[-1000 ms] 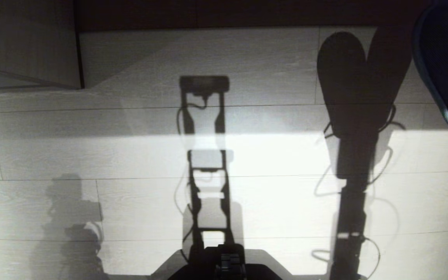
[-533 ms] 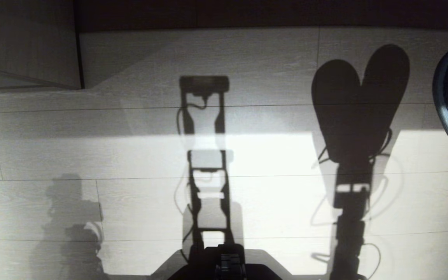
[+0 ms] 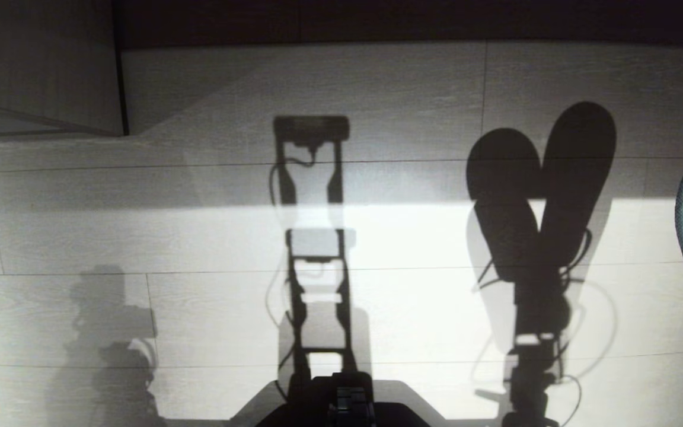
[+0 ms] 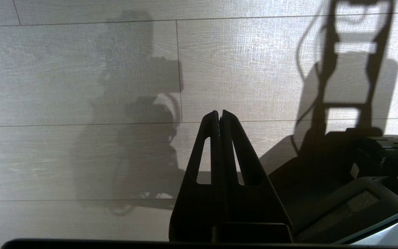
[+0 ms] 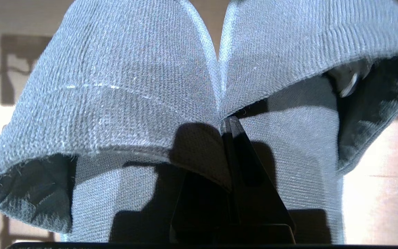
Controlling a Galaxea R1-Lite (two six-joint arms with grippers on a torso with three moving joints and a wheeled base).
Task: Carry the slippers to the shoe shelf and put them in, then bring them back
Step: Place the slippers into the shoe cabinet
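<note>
Between the closed fingers of right gripper: slippers, pinched together by the adjoining inner edges. Toes fanned out beyond the fingertips, open backs sagging to either side of the hand. Pair held clear of floor, with a heart-shaped shadow cast below and ahead of the hand. One slipper's rim visible at the right edge of the head view.

Left gripper: fingers pressed together, empty, parked low beside base, well apart from the working hand.

Step in hand, by judgement: a carrying leg, with the pair lifted and ready for transport. Cannot tell which leg, outward or return. Far off to the left of the right gripper: panel of pale board with dark edging. Cannot tell whether part of the shelf.

Next move:
- Keep the pinch firm; soft knit edges likely to creep out of a narrow grip.
- Hold the pair level and clear of the floor during driving.
- Avoid sudden turns, given the likely swing of the hanging backs.
- Approach the shelf opening squarely, toes first, and lower before releasing.
</note>
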